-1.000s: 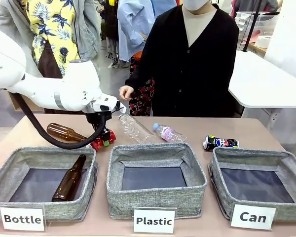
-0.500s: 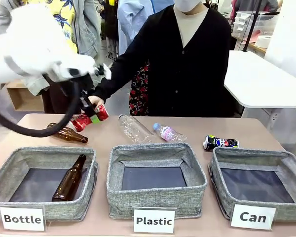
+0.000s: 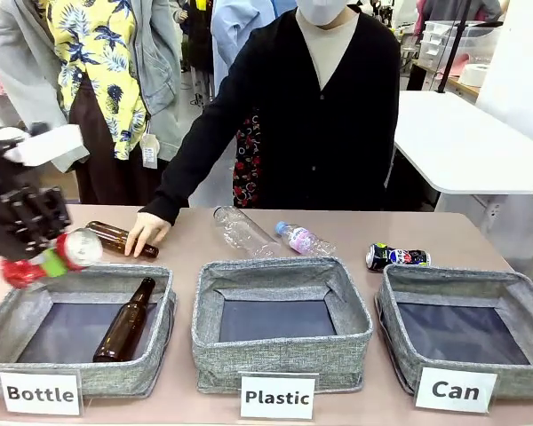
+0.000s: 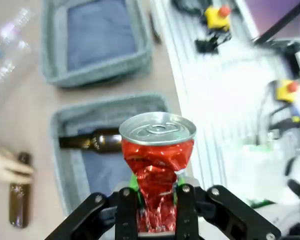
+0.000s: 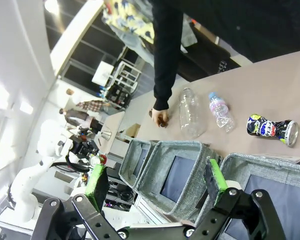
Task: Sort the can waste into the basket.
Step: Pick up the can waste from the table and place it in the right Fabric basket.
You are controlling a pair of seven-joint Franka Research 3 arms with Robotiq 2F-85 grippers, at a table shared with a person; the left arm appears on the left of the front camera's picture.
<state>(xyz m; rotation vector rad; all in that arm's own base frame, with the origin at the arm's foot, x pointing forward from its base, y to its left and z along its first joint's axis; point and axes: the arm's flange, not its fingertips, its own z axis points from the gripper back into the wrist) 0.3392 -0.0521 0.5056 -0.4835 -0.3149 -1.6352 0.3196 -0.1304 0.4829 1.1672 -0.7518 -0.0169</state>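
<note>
Our left gripper has swung near left, clenching the crushed red can, seemingly above the Bottle bin; right gripper released.

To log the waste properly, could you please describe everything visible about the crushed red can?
The crushed red can is shiny red metal with a silver lid bearing a tab; its body is crumpled and pinched narrow. The left arm's shut jaws clamp it between green pads, holding it airborne, tilted, over the left edge of the Bottle basket. Nothing else touches it.
</note>
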